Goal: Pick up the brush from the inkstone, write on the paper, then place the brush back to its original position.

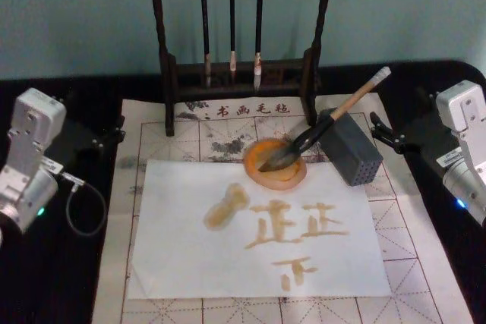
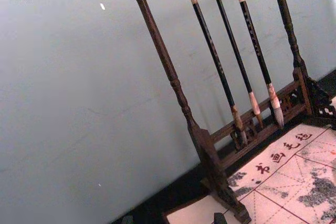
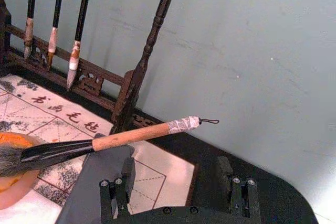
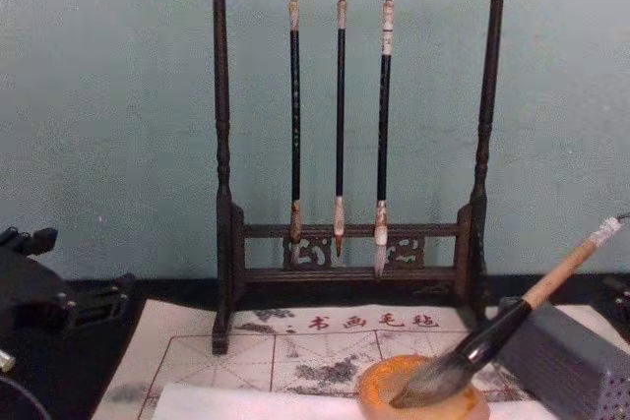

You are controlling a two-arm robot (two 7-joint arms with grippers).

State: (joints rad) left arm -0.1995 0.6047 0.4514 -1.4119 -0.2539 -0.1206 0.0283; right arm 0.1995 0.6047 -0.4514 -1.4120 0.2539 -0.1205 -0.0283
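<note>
The brush lies unheld, its grey bristle head in the round orange inkstone and its wooden handle leaning on a grey perforated box. The white paper lies in front of the inkstone and carries amber written characters and a smear. My left gripper stays at the table's left edge, far from the brush, open and empty. At the right edge my right gripper is also open and empty. In the right wrist view its fingers stand apart, with the brush lying a little beyond them.
A dark wooden rack with three thin hanging brushes stands at the back of the printed felt mat. The grey box sits right of the inkstone. A teal wall closes off the back.
</note>
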